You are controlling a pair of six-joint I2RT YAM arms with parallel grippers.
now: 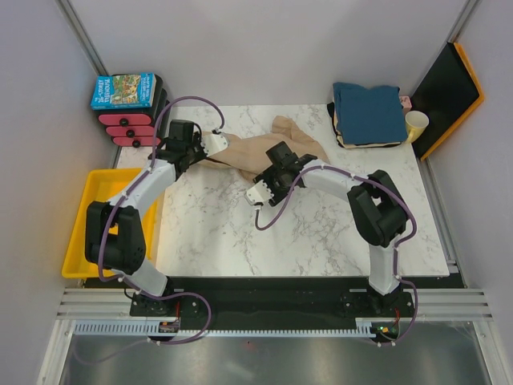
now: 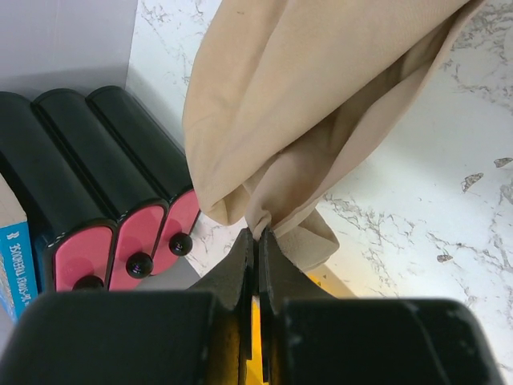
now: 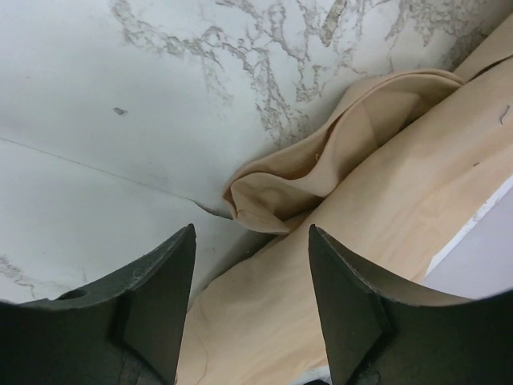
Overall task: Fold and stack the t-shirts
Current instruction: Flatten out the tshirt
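Our left gripper [image 2: 257, 237] is pinched tight on a corner of the tan t-shirt [image 1: 244, 154], which lies bunched along the desk's [image 1: 321, 241] far edge, with bare marble nearer us. Our right gripper [image 3: 252, 241] hangs parted over a fold, seemingly not touching it. A yellow bin [image 1: 80, 241] flanks the left edge. Only overhead do we see the teal-topped folded stack [image 1: 369, 114] at the far right corner. The left wrist view shows pink-fronted drawers [image 2: 80, 253] close by.

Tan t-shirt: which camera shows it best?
The top external view: it shows nearly the whole tan t-shirt bunched across the marble table. The left wrist view shows only a broad stretch of it running up from the shut left jaws; the right wrist view only folds beneath the open right jaws.
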